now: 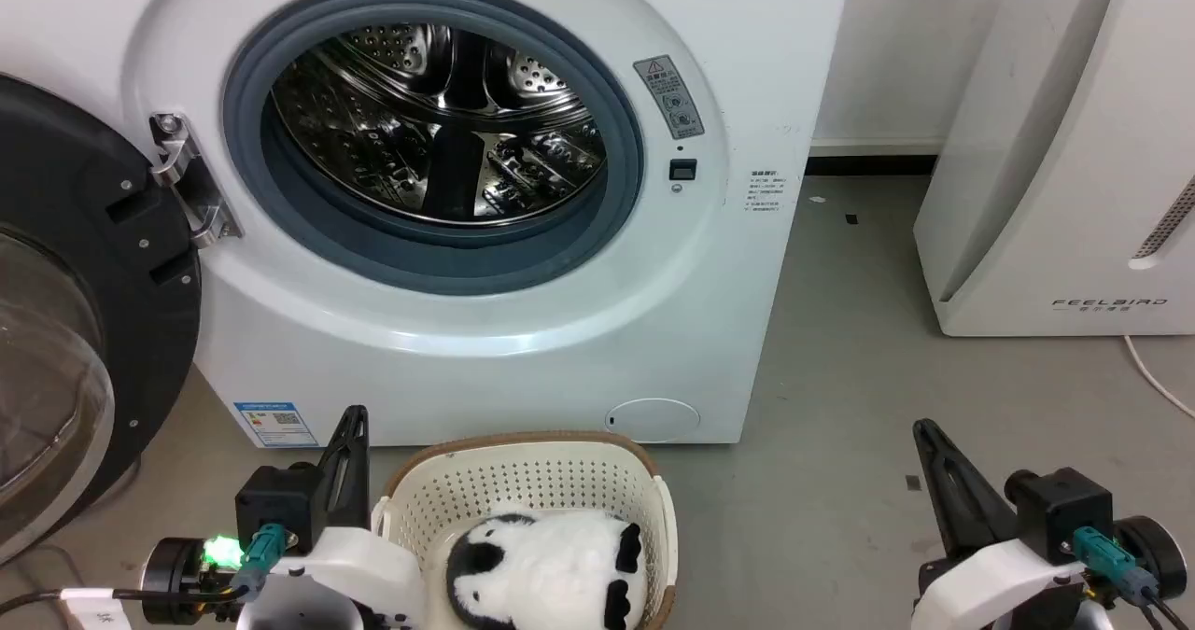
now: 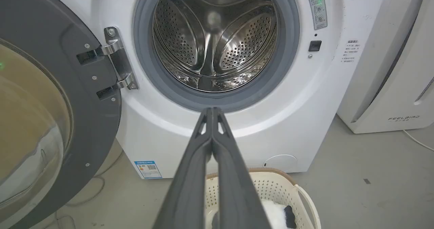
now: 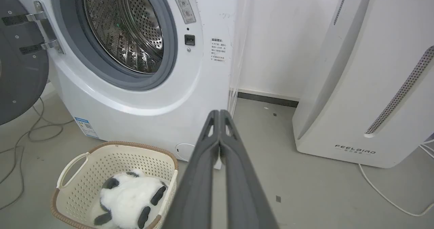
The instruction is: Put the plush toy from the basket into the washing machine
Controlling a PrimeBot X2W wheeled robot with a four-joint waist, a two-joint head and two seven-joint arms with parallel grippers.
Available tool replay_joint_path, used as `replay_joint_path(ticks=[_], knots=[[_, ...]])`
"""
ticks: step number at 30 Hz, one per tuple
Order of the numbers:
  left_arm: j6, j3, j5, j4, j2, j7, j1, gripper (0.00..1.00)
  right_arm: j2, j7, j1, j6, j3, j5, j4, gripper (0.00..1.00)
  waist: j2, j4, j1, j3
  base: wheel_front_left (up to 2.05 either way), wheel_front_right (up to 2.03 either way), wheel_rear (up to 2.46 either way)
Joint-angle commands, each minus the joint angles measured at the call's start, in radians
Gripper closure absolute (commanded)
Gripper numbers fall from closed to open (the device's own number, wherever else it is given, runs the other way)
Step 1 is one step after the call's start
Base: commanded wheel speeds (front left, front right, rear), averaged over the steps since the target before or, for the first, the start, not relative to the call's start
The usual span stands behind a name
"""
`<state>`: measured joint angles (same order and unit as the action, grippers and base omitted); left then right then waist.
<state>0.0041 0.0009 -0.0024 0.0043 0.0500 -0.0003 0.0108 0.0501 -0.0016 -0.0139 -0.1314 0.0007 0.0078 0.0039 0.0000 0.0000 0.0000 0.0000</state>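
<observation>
Washer [image 1: 485, 331]: far, fills the left and middle of the scene. Door [image 1: 56, 331] is swung wide open to the left. Drum [image 1: 439, 126] is bare steel, nothing in it, ringed by the grey gasket [image 1: 523, 266].

Appliance [image 1: 1055, 191]: white, far right, well apart from the work.

Basket [image 1: 523, 443]: on the floor [image 1: 840, 406], near me, just in front of the washer's lower panel.

Plush [image 1: 551, 569]: lies in the basket bottom, black paws toward the right wall. Not yet taken.

Left gripper [image 1: 353, 420]: just left of the basket, tips up, fingers pressed together, holding nothing. The left wrist view shows the same [image 2: 213, 111].

Right gripper [image 1: 924, 429]: well right of the basket, over bare floor, fingers also pressed together and empty [image 3: 219, 113].

Step in hand, as I judge it: the pick.
- My left arm is the closer one; I'd use it.
- Spread the jaws wide before descending, since the fur is bulky and will squash.
- Come down from above onto the round middle, not a paw or ear, so the plush does not dangle.
- Keep the fingers off the perforated wall and the left handle, or the light basket may lift too.
- Bite deep, raise straight above the rim, then carry far past the gasket before letting go.
- Mind the open door on my left while swinging.
</observation>
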Motion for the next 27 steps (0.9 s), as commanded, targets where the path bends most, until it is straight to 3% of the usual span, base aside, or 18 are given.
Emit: replay_joint_path(ticks=[1,21,22,27], knots=[[-0.004,-0.001,0.002,-0.004,0.000,0.000,-0.011,1.00,0.000,0.002,0.014,0.001,-0.001,-0.008,-0.004,1.00,0.0000,0.000,0.0000,0.000,0.00,0.00,0.00],[-0.004,-0.001,0.002,-0.004,0.000,0.000,-0.011,1.00,0.000,0.002,0.014,0.001,-0.001,-0.008,-0.004,1.00,0.0000,0.000,0.0000,0.000,0.00,0.00,0.00],[0.000,0.000,0.000,0.000,0.000,0.000,0.000,0.00,0.000,0.000,0.000,0.000,0.000,0.000,0.000,0.00,0.0000,0.000,0.0000,0.000,0.00,0.00,0.00],[0.006,-0.002,-0.004,0.003,0.000,-0.006,0.002,0.00,0.000,-0.006,-0.001,0.000,-0.006,0.012,-0.001,0.00,0.0000,0.000,0.0000,0.001,0.00,0.00,0.00]])
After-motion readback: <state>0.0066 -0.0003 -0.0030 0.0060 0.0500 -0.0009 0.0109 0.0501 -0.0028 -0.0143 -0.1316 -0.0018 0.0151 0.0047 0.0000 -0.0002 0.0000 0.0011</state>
